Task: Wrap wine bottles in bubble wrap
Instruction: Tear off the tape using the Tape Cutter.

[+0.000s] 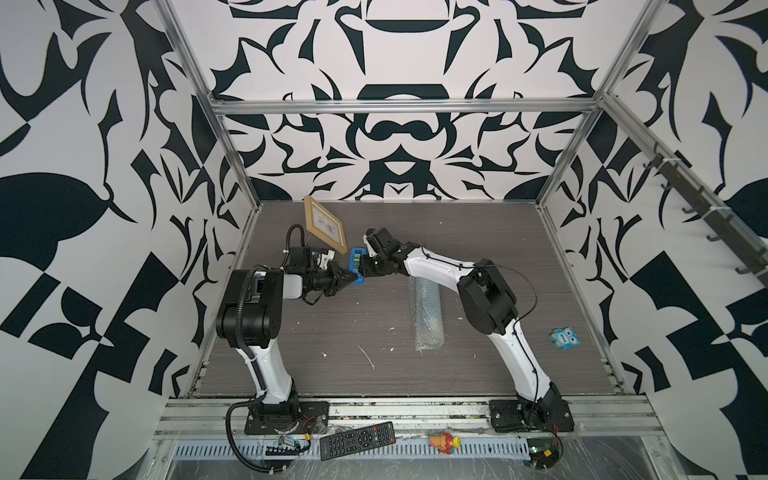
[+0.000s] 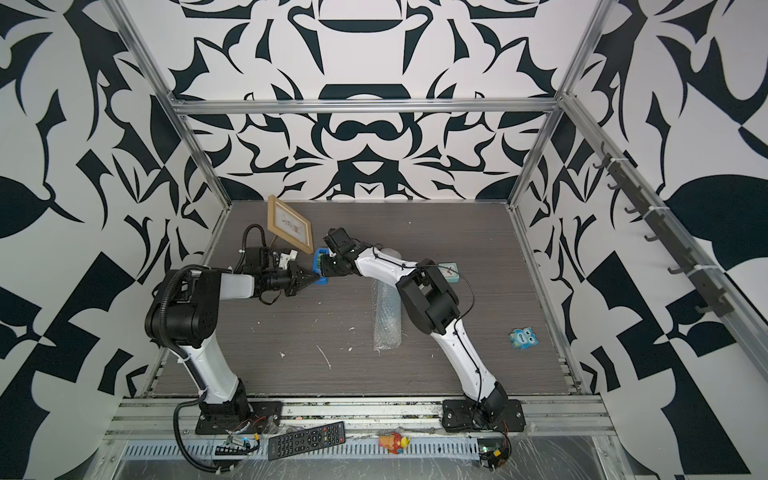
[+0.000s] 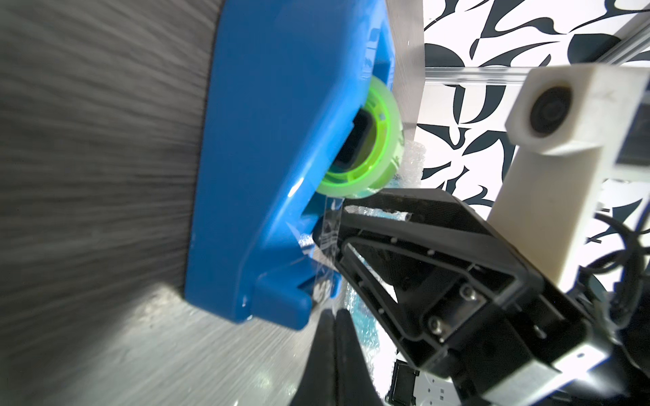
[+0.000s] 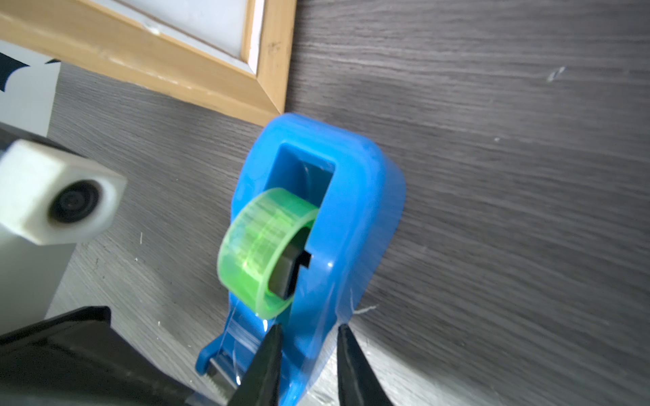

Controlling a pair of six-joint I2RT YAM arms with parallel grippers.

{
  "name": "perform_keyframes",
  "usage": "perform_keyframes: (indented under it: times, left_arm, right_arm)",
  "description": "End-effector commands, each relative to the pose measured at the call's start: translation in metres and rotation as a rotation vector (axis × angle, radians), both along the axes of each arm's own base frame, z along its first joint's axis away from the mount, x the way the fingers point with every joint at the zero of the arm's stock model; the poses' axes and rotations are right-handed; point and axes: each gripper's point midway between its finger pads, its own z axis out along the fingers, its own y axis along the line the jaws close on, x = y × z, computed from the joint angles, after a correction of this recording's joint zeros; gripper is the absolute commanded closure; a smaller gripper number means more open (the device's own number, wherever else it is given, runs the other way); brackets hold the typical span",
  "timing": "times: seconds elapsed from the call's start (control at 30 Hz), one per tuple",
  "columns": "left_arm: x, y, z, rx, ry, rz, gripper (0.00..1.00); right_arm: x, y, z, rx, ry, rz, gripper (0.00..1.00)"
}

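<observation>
- Top views both show the bubble wrap rolled into a tube. It lies on the table beside the right arm's elbow, well apart from both grippers.
- Left wrist view: a bluish patch shows through the bubbles, probably the wine bottle inside the roll.
- Right gripper is part open over a side wall of the blue tape dispenser, one finger to each side.
- Left gripper has its jaws pressed together at the dispenser's cutter end. Whether clear tape is nipped between them I cannot tell.
- A wooden picture frame sits just beyond the dispenser.
</observation>
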Motion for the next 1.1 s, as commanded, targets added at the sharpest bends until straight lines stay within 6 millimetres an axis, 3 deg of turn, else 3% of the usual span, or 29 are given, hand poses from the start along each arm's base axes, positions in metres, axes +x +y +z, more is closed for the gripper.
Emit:
perform_keyframes:
  times: [0.0,0.67,1.07]
  left_arm:
    - [-0.011,-0.002,0.006,-0.011,-0.006,-0.022,1.0]
    - [-0.045,-0.002,0.015,-0.003,0.002,-0.021,1.0]
    - [-0.072,-0.002,0.001,0.035,0.039,-0.013,1.0]
  right_arm:
    - [-0.001,-0.01,-0.017,-0.034,0.017,-0.04,0.73]
    - [-0.01,-0.018,-0.046,-0.023,0.083,-0.127,0.84]
    - [-0.013,-0.016,-0.048,-0.022,0.092,-0.137,0.85]
